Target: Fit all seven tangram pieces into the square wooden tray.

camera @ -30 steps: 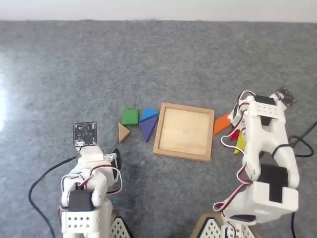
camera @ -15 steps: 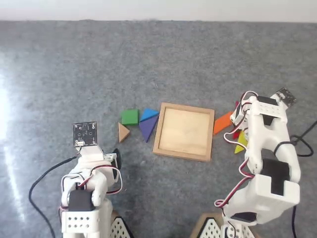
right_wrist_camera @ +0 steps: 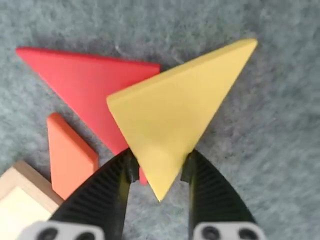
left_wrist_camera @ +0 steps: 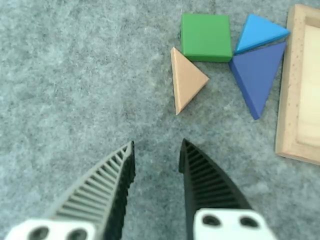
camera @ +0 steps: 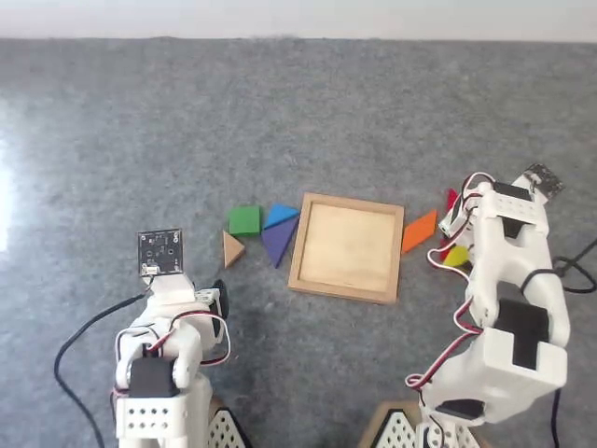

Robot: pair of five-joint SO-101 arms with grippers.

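Wooden tray (camera: 300, 245) at centre of grey mat (camera: 140, 121), all pieces outside it.
Yellow triangle (right_wrist_camera: 175, 130) pinched between fingers of right gripper (right_wrist_camera: 159, 162), right of tray, overlapping red triangle (right_wrist_camera: 80, 82).
Orange piece (camera: 420, 231) just beside tray's right edge.
Green square (left_wrist_camera: 206, 37), light blue triangle (left_wrist_camera: 260, 32), dark blue triangle (left_wrist_camera: 257, 75), tan triangle (left_wrist_camera: 186, 80) clustered left of tray.
Left gripper (left_wrist_camera: 156, 150) spread, holding nothing, over mat near tan triangle.

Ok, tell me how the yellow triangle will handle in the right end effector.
Likely stiff: the yellow triangle shows straight edges and a flat face. The right end effector pinches it near a tapering corner, so it may swivel or squeeze out. Its smooth face probably adds slip.
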